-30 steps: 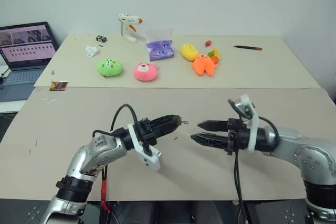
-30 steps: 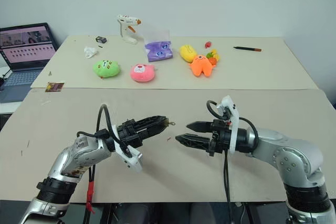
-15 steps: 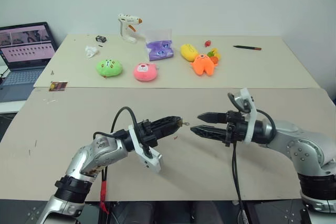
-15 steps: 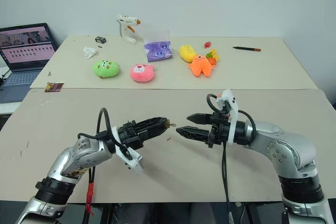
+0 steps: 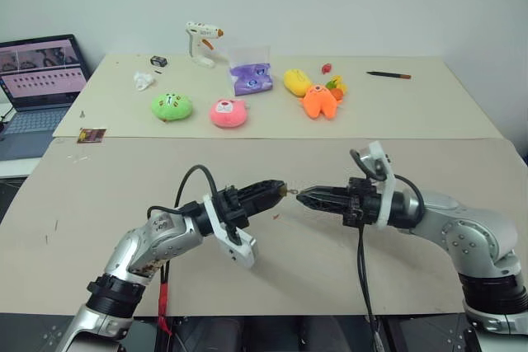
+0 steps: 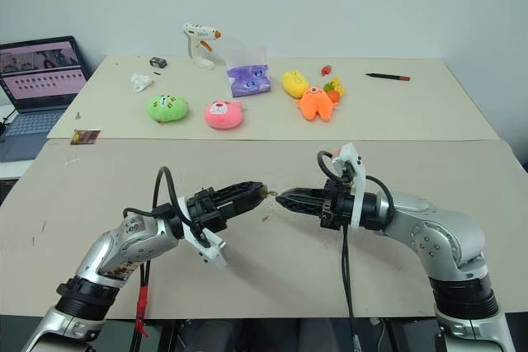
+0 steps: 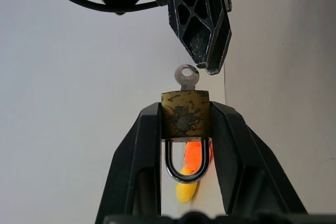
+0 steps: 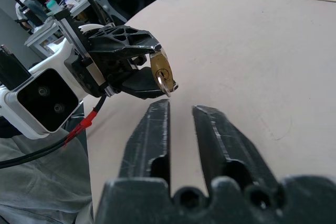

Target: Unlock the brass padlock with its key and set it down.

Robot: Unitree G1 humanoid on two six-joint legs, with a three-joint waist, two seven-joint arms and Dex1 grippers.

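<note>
Brass padlock [image 7: 185, 112] held above the near half of the worktop [image 5: 99, 195], clamped by its two flat sides between the fingers [image 7: 140, 150] of the left gripper [image 5: 275, 190]. The silvery shackle [image 7: 186, 163] points back toward the wrist and sits in the space between the fingers; the key [image 7: 187, 77] stands in the keyhole, its round bow projecting past the fingertips. The right gripper [image 5: 304, 196] points toward the left one, tip to tip, at about the same height above the worktop. Its fingers [image 8: 152, 135] are drawn narrow, with only a thin slit between them, and their tips lie just beside the key bow; whether they touch or pinch it cannot be told. In the right wrist view the padlock hangs slightly beyond the fingertips. Along the far half of the worktop: a green plush toy [image 5: 172, 106], a pink plush toy [image 5: 228, 113], an orange plush toy [image 5: 319, 101], a yellow plush toy [image 5: 297, 82], a purple bag [image 5: 252, 77], a glue gun [image 5: 200, 42] and a pen [image 5: 389, 75] toward the far right corner. A laptop [image 5: 40, 80] stands off the far left edge.
</note>
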